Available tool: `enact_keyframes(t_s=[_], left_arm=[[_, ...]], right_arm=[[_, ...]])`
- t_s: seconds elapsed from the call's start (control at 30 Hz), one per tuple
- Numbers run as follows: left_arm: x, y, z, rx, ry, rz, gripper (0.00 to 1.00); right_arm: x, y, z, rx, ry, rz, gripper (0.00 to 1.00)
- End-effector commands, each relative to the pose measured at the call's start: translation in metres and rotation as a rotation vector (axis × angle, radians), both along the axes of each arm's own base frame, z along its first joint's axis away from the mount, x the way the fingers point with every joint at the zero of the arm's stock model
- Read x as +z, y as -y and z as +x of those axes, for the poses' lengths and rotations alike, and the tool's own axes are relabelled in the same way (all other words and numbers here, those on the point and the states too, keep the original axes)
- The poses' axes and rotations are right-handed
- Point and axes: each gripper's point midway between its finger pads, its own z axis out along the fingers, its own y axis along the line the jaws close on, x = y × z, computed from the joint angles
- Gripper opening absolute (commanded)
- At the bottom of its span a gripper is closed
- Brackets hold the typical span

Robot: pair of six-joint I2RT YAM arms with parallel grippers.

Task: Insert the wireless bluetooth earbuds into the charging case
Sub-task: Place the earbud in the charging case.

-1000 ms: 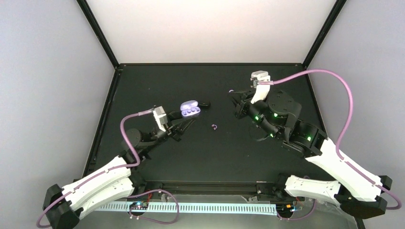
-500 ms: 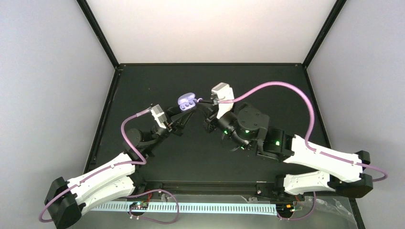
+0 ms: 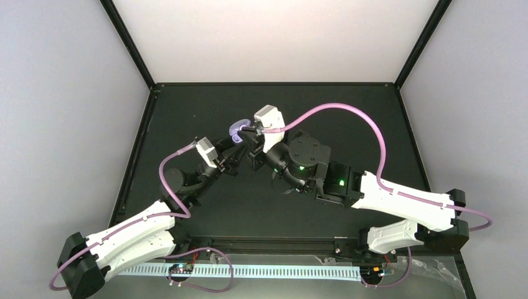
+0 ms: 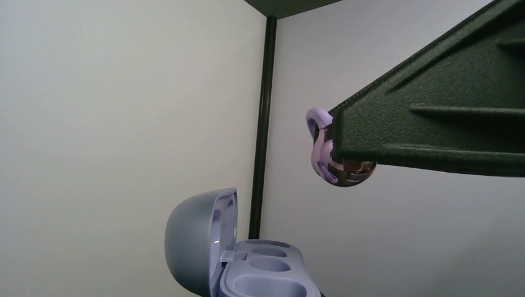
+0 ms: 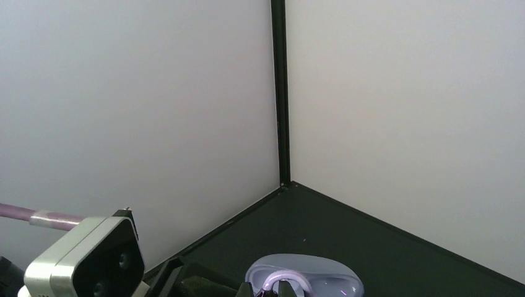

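The charging case [image 4: 247,272] is open, with its lid [image 4: 192,244] up. The left gripper [image 3: 235,144] is closed on the case and seems to hold it up off the dark surface [image 3: 187,112]. Both wells [image 4: 267,265] look empty. One earbud [image 4: 334,162], purple with a shiny dark face, hangs above the case and does not touch it. The right gripper [image 3: 246,133] is closed and pinches it. So no earbud is in yet. This one goes in first. The other is not in sight. No words or brand can be read.
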Motion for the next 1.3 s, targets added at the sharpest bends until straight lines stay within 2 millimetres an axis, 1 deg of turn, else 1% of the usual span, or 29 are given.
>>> enact_keyframes(t_s=[0.0,0.23,0.7,1.27], left_arm=[[0.016,-0.007,-0.001,0.039,0.029,-0.022,0.02],[0.015,-0.009,0.003,0.062,0.008,-0.019,0.02],[0.014,-0.01,0.004,0.07,-0.002,-0.018,0.01],[0.014,-0.009,0.001,0.059,0.004,-0.017,0.01]], right_arm=[[0.013,-0.008,-0.002,0.013,0.005,0.036,0.01],[-0.001,-0.018,0.002,0.003,-0.018,0.0,0.01],[-0.018,-0.022,0.011,-0.051,-0.025,-0.049,0.01],[-0.027,-0.027,0.017,-0.075,-0.026,-0.075,0.01]])
